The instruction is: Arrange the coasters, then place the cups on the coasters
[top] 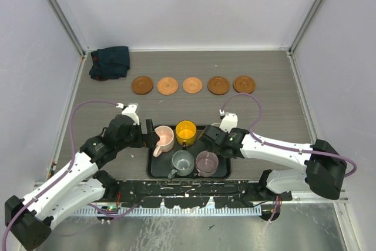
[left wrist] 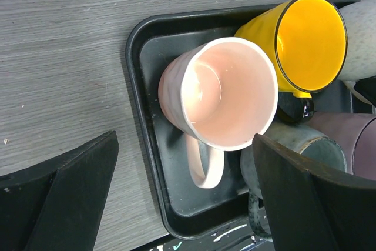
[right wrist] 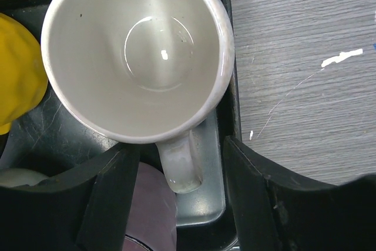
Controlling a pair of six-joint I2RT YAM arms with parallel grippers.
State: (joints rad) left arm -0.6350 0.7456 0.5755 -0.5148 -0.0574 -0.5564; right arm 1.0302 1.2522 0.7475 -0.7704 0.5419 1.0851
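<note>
The jaws of the right gripper [right wrist: 177,154] are standing spread, one finger on each side of the handle [right wrist: 182,174] of the cream-white mug [right wrist: 141,45]. A small gap is showing on both sides, so nothing is being pinched yet. The handle is pointing toward the wrist, which is probably why the gripper is approaching from this side.

The left gripper [left wrist: 185,145] is hovering with its jaws wide apart over the pale pink mug [left wrist: 226,95]. The mug's handle [left wrist: 202,166] is lying between the two fingers, and neither finger is touching it.

All five mugs are sitting upright and close together in the black tray [top: 150,171]. The yellow mug [top: 185,131] is standing between the pink and the white one. The grey-teal mug [top: 182,161] and the mauve mug [top: 207,161] are in the near row. Because they are packed so tightly, taking a mug by its handle seems safer than by its body.

The coasters [top: 192,84] are lying in a straight row of five across the far side of the table, evenly spaced and well apart from the tray. So the arranging step looks done, and no cup is on a coaster yet. A dark folded cloth [top: 110,63] is resting in the far left corner.
</note>
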